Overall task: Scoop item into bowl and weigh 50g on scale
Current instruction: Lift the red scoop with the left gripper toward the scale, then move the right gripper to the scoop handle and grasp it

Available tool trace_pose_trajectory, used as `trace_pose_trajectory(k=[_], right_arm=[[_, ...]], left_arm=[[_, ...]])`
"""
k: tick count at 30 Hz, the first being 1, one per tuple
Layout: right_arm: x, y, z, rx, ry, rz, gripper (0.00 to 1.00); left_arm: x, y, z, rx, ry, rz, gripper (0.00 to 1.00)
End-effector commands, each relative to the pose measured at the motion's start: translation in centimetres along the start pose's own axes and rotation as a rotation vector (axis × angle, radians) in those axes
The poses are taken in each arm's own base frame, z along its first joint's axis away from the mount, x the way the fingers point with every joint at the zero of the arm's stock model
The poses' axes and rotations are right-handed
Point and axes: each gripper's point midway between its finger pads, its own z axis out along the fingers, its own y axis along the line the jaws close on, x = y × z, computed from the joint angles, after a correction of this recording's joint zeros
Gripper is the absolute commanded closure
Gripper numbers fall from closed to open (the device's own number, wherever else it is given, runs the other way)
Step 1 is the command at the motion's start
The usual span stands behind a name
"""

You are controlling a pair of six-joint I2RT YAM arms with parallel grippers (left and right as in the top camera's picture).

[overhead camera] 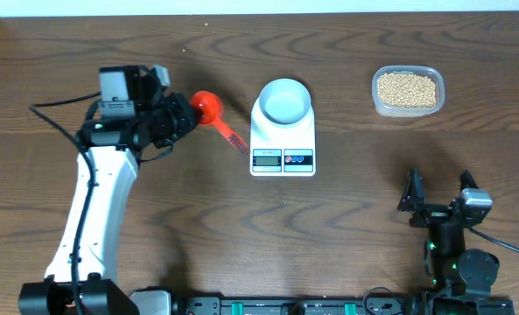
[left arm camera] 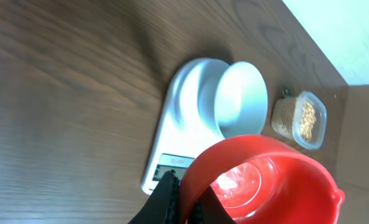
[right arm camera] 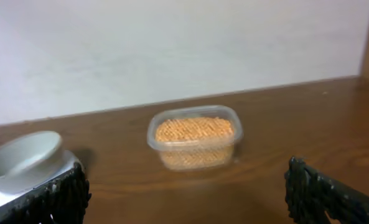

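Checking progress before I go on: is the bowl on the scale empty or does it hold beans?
Empty: overhead, the bowl shows only its bare pale inside. Beans show only in the tub.

No writing is legible; the display (overhead camera: 267, 158) on the scale (overhead camera: 282, 144) is too small

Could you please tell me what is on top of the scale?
An empty white bowl sits on the scale. The scale's top beneath it is hidden; its display shows in front.
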Motion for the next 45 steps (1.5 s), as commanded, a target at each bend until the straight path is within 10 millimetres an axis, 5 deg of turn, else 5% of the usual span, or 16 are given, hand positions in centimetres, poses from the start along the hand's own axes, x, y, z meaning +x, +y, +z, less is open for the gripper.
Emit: trace_pose_trajectory(k=[1,4,13,21,28,38,45], right_arm=[[-1.8,3.5,-0.4,-0.195,-0.057,0.105,0.01],[-3.9,5.9,-1.3,-0.343,-0.125,0.111,0.01],[-7.4,7.9,-1.8,-0.438,-0.119,0.160,0.01],[-11.3,12.4,0.2,-0.684,0.064,0.168,0.01],[-12.8,15.7,2.8,-0.949,0.301,0.299,0.01],[-8.7,20.0,6.0,-1.104,0.554,0.440,0.01],[-6.5,20.0,7.4,-1.048,0.648,0.533,0.01]], left_arm=[[0.7,-1.8,0.3,0.036,0.017,0.003,0.93],[1.2,-3.1,0.8,0.060,0.021,0.034,0.93],[2.6,-6.9,1.9,0.133,0.036,0.067,0.93],[3.1,-11.7,2.4,0.250,-0.003,0.097,0.93],[2.6,-11.7,3.2,0.176,-0.079,-0.118,0.93],[4.4,-12.8,3.8,0.171,-0.044,-0.308,0.93],[6.2,-12.4,4.5,0.115,-0.022,-0.295,0.93]])
